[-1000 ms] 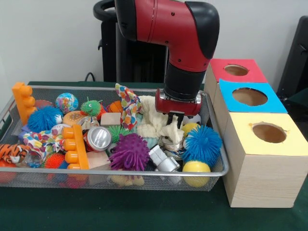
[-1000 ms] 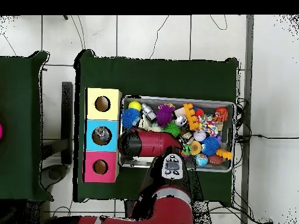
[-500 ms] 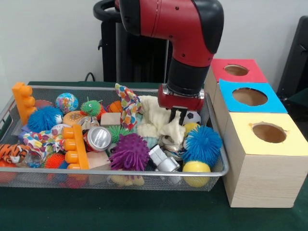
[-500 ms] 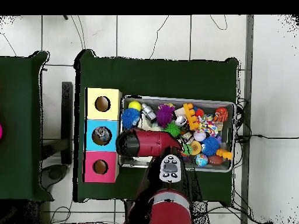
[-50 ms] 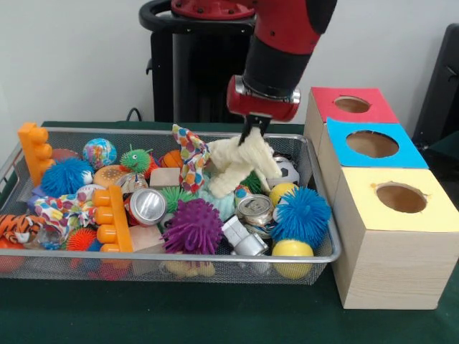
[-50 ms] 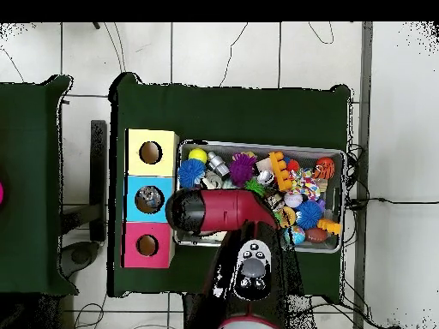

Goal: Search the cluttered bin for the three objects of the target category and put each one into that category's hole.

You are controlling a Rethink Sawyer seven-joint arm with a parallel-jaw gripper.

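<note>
My gripper (image 5: pixel 252 133) is shut on a cream cloth (image 5: pixel 240 162) and holds it lifted above the right part of the wire bin (image 5: pixel 215 259); the cloth's lower folds hang down onto the clutter. In the overhead view the red arm (image 6: pixel 219 211) covers the gripper and cloth. Three boxes stand right of the bin: a red-topped box (image 5: pixel 351 104), a blue-topped box (image 5: pixel 371 144) and a yellow-topped box (image 5: pixel 400 198), each with a round hole. The same boxes show as red box (image 6: pixel 147 245), blue box (image 6: pixel 149 199) and yellow box (image 6: pixel 151 152).
The bin holds several toys: a purple spiky ball (image 5: pixel 193 226), blue spiky balls (image 5: pixel 301 213), tin cans (image 5: pixel 255 209), a patterned cloth (image 5: pixel 190 158), orange blocks (image 5: pixel 113 217), a yellow ball (image 5: pixel 292 249). Green cloth covers the table (image 5: pixel 215 315).
The gripper has risen out of the bin with the cream cloth, lifting it partly clear of the cans and balls. The arm's upper part has swung upward.
</note>
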